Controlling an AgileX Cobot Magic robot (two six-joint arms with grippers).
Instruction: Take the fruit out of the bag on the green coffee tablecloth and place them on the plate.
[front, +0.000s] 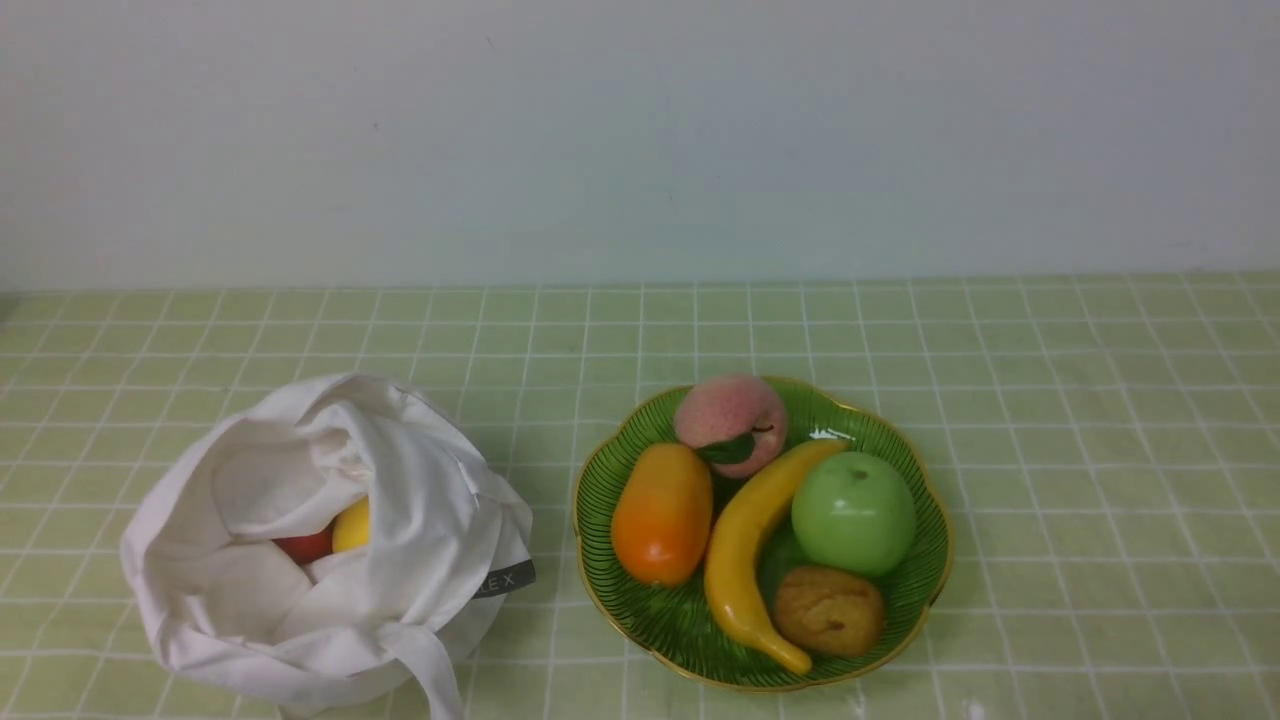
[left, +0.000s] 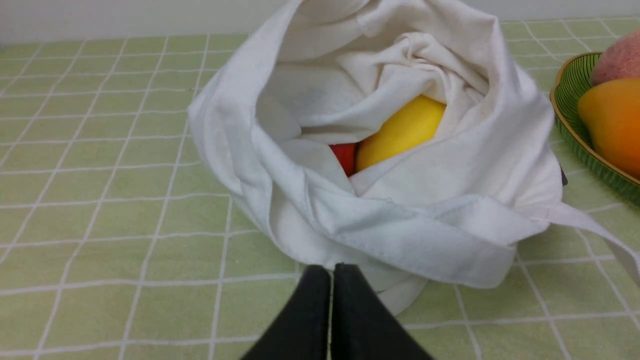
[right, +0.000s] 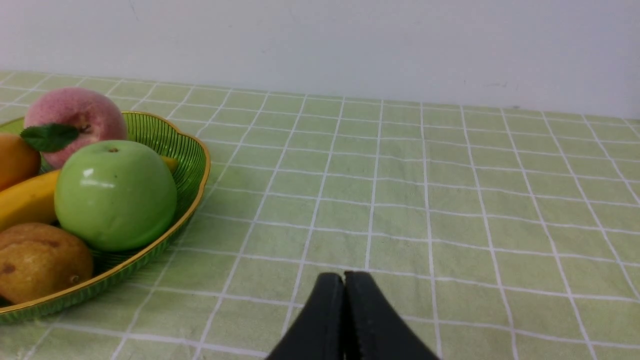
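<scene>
The white cloth bag (front: 320, 540) sits on the green grid tablecloth (front: 1050, 400) at the left, its mouth open. A yellow fruit (front: 352, 526) and a red fruit (front: 305, 546) show inside it; both also show in the left wrist view, yellow (left: 400, 131) and red (left: 345, 156). The green gold-rimmed plate (front: 905, 600) at centre holds the pink peach (front: 730, 422) with its leaf. My left gripper (left: 332, 272) is shut and empty, just in front of the bag's folded rim (left: 410, 240). My right gripper (right: 344, 279) is shut and empty over bare cloth, right of the plate (right: 185, 150).
The plate also holds an orange mango (front: 662, 515), a yellow banana (front: 745, 550), a green apple (front: 853, 512) and a brown fruit (front: 828, 610). The bag's strap (front: 430, 670) trails toward the front edge. A pale wall (front: 640, 140) stands behind the table.
</scene>
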